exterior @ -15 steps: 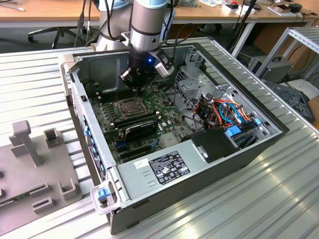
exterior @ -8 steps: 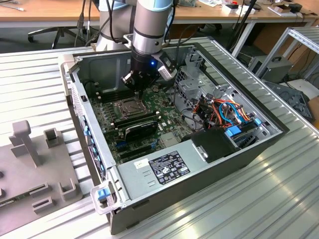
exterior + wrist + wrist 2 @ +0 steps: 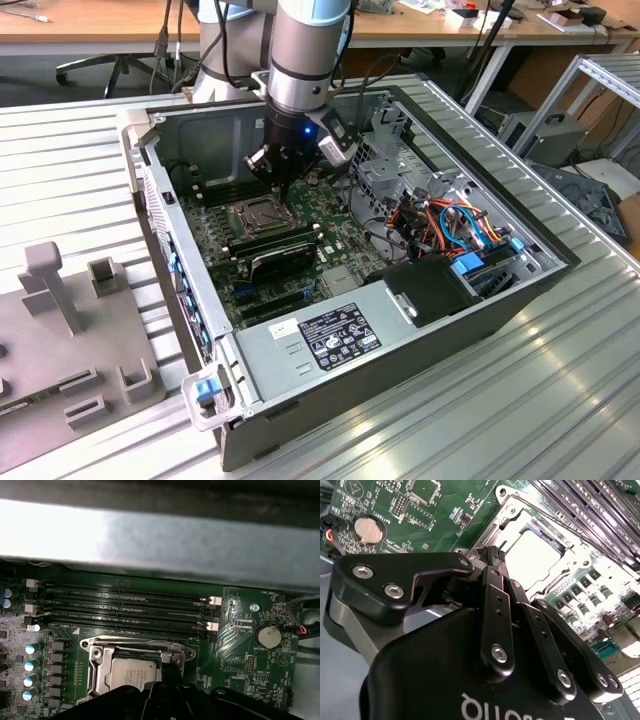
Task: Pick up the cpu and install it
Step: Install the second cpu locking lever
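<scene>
The exterior view is showing me the open computer case [image 3: 190,330] lying on the ribbed metal table [image 3: 520,400], with the arm [image 3: 305,60] reaching down into it and the claw [image 3: 284,186] hanging over the green motherboard [image 3: 225,250], just above the socket [image 3: 250,215] with its shiny metal frame. I am seeing a black graphics card [image 3: 285,258] lying just beside the socket, a grey power supply [image 3: 330,335] at the near edge of the case, and a bundle of coloured cables [image 3: 455,225] toward the exterior view's right. In the first wrist view the cpu [image 3: 134,673] is sitting inside the socket frame [image 3: 97,657], its dull silver top facing up, with the dark fingertips right at its edge; the memory slots [image 3: 125,607] are running alongside, and a coin battery [image 3: 267,635] is lying nearby. In the second wrist view the fingers [image 3: 496,587] are standing pressed together, clenched on nothing I can see, their tips over the rim of the cpu [image 3: 532,555].
</scene>
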You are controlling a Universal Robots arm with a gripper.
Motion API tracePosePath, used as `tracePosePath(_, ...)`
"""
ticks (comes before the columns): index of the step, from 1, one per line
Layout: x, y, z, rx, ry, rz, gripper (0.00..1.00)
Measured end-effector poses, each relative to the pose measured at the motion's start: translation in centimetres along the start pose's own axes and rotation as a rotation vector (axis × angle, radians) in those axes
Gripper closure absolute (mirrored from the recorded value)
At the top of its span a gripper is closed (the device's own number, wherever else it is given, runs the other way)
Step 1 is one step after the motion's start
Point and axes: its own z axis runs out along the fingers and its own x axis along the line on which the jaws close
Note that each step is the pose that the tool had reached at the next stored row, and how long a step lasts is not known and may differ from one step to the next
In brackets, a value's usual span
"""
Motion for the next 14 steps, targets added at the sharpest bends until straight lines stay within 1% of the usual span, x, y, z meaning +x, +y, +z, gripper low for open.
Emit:
tracePosePath(2,-0.07,-0.16,0.01,-0.0001,0.0001,0.005,0.89)
tracePosePath(7,-0.13,-1.07,-0.05,-0.0001,0.0002,0.005,0.89)
tracePosePath(10,-0.1,-1.33,-0.47,0.0014,0.0004,0.005,0.89)
tracePosePath(12,-0.09,-1.52,-0.92,0.0035,0.0005,0.006,0.89)
tracePosePath(14,-0.1,-1.69,-1.03,0.0041,0.0005,0.006,0.89)
